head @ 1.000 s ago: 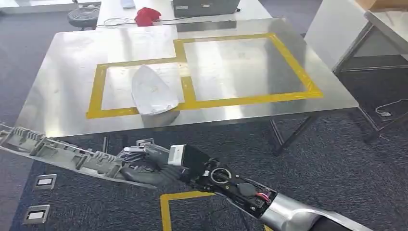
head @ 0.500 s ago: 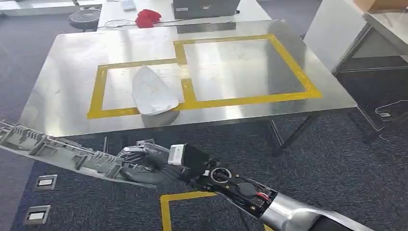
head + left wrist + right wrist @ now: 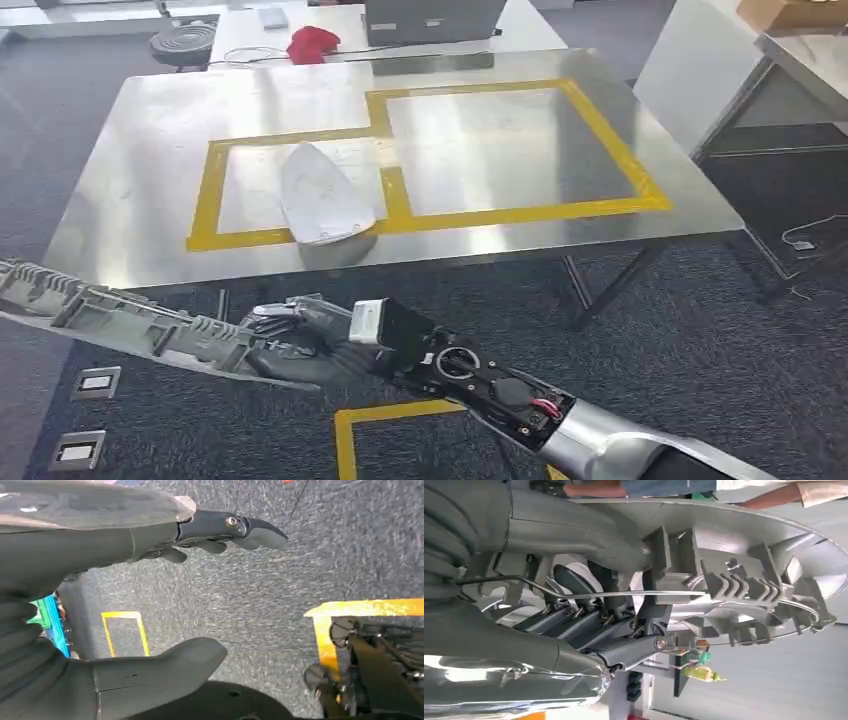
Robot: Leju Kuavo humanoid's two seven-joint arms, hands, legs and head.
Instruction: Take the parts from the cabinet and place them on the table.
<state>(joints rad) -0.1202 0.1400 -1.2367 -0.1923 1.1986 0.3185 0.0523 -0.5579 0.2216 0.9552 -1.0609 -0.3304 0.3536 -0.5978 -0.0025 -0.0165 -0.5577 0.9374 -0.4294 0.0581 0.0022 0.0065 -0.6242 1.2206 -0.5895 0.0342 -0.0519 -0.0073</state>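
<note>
In the head view my right hand (image 3: 305, 338) reaches across low in front of the steel table (image 3: 130, 150) and grips one end of a long grey ribbed plastic part (image 3: 115, 312). The part sticks out to the left over the carpet. The right wrist view shows the dark fingers (image 3: 589, 622) curled around the ribbed part (image 3: 734, 580). A white curved shell part (image 3: 322, 193) lies on the table inside the left yellow-taped rectangle. My left hand (image 3: 115, 535) hangs over the carpet with fingers apart and nothing in it.
A red cloth (image 3: 313, 42), a dark box (image 3: 430, 18) and a round stool (image 3: 180, 42) are beyond the table's far edge. Another table (image 3: 800, 60) stands at the right. Floor sockets (image 3: 95, 382) and yellow floor tape (image 3: 385, 410) lie near my feet. A person (image 3: 649, 487) stands nearby.
The whole picture has shifted slightly, with the table a little lower in view. My right hand still holds the grey part in much the same place.
</note>
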